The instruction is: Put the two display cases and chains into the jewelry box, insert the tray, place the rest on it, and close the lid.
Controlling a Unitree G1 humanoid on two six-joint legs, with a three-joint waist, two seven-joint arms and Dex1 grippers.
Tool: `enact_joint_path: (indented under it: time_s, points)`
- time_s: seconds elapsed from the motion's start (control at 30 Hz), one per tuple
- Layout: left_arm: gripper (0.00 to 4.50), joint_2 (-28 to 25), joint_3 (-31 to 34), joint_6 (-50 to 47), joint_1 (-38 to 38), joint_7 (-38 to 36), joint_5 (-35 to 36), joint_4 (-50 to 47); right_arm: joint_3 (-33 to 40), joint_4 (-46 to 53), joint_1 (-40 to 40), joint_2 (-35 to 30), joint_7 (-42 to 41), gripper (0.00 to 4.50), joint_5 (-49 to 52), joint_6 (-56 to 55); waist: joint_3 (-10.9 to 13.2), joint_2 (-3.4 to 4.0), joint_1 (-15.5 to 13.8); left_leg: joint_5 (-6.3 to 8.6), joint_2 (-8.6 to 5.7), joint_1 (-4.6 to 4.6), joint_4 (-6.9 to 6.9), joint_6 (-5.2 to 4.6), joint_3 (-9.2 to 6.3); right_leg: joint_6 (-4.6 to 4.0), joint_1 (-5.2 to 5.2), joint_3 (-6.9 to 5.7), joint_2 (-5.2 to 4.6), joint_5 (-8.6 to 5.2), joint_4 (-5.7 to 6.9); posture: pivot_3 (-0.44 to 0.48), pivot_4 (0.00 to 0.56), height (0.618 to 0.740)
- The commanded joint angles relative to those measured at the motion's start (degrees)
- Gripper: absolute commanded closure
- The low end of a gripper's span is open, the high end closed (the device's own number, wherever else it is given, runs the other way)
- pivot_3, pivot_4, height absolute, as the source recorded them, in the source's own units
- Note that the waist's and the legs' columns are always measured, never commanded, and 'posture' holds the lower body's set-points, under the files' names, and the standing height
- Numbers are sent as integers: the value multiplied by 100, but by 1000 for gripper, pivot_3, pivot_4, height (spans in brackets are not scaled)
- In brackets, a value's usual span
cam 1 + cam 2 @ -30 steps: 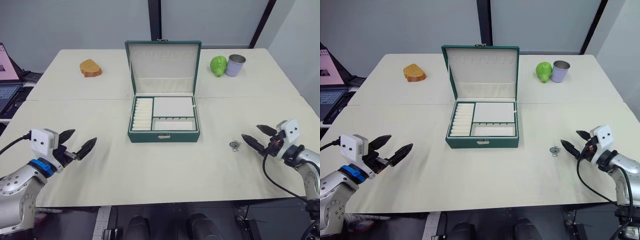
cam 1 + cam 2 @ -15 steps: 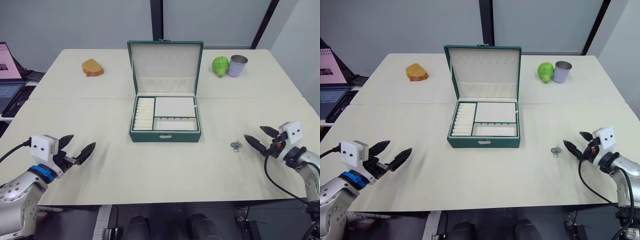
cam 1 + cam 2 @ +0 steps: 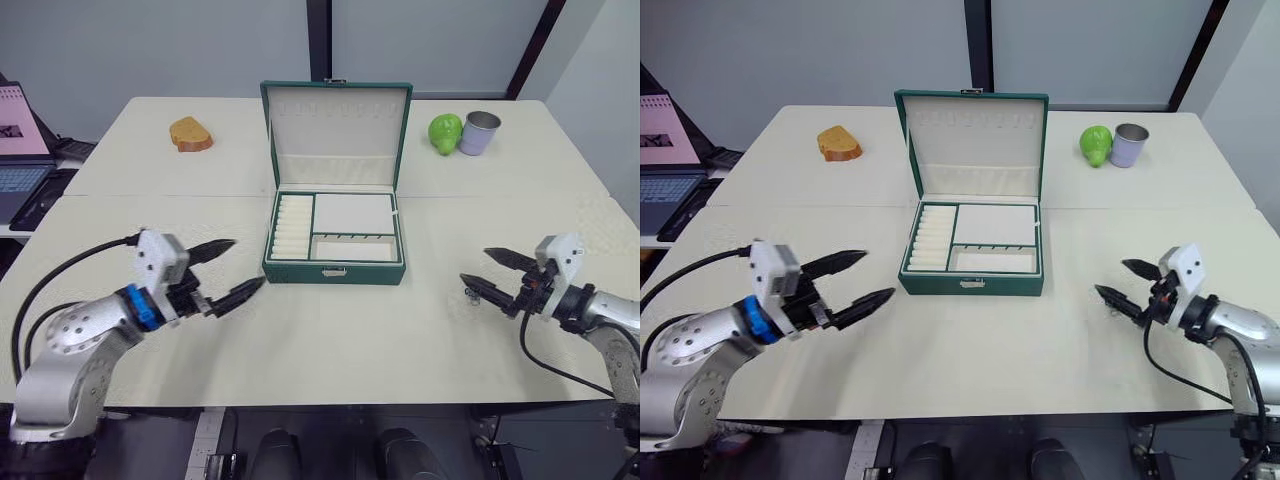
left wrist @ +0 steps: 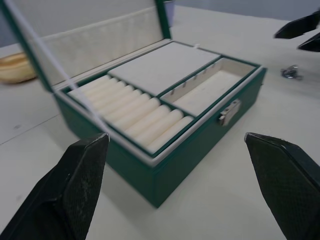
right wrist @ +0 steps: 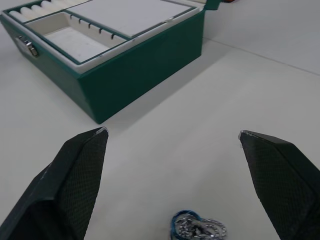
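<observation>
Grippers, nearest the camera: left gripper (image 3: 228, 271), fingers spread and empty, just off the box's front-left corner; right gripper (image 3: 492, 272), fingers spread and empty, poised directly over the chain.

Chain (image 5: 196, 228): one small silver bunch with a blue ring, lying on the table (image 3: 330, 330) between the right fingertips, well to the right of the box.

Jewelry box (image 3: 334, 272): dark green, centre of table, metal clasp facing the robot. Tray (image 3: 335, 228) already seated in it, cream ring rolls at left, compartments at right, all empty.

Lid (image 3: 336, 134): standing upright, cream lining, row of hooks along the top.

Far edge: bread slice (image 3: 187, 134) at left; green pear (image 3: 444, 132) and grey cup (image 3: 478, 131) touching at right. Laptop (image 3: 22, 150) beyond the table's left side.

Progress, judged: tray is in; display cases presumably beneath it, though hidden. Remaining: chain onto the tray, lid shut.

Markings: no brand, label or readable writing.
</observation>
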State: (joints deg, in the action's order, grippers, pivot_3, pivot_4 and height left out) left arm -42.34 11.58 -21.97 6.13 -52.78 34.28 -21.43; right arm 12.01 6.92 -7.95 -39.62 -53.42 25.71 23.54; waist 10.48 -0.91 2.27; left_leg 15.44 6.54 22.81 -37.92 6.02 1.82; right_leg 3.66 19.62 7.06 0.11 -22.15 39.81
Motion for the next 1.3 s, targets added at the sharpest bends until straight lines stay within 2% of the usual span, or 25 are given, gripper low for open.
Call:
enact_joint_path:
  time_s: [0.03,0.33,0.7,0.8,0.93,1.0,1.3]
  points:
    - [0,34,-528,-41,295,-287,99,-449,-138,127,67,-77,91,50,-230,-129,0,0,-2,0,0,1,0,0,0,0,0,0,0,0,0,0,150,740]
    - [0,528,-1444,258,743,-575,-77,-557,-177,-638,158,-156,190,50,-780,-796,0,0,-34,0,-3,0,-5,-1,-1,0,-1,5,1,0,0,0,150,740]
    - [0,827,-1589,446,770,-431,-279,-474,-305,-1088,317,-64,164,50,-926,-843,-2,-2,-43,0,-2,-4,-7,-1,-4,0,-10,3,3,0,0,0,150,740]
    - [0,893,-1599,445,856,-409,-336,-422,-356,-1279,299,-49,157,627,-977,-927,-2,-3,-43,0,-2,-14,-8,-1,-6,0,-25,3,4,0,-2,0,150,740]
    - [0,943,-1593,428,974,-380,-359,-357,-396,-1455,270,-20,163,1959,-999,-1032,-7,-7,-44,0,-2,-23,-8,-1,-10,0,-39,2,5,0,-7,0,150,740]
    - [0,963,-1599,425,982,-385,-361,-347,-385,-1508,271,19,182,2388,-981,-1072,-9,-9,-44,0,-2,-24,-8,-1,-10,0,-39,3,6,0,-7,0,150,740]
    - [0,1111,-1675,407,1072,-392,-403,-253,-370,-1556,230,28,175,3836,-960,-1174,-16,-19,-45,0,-1,-31,-8,-1,-11,0,-50,1,6,0,-10,0,150,740]
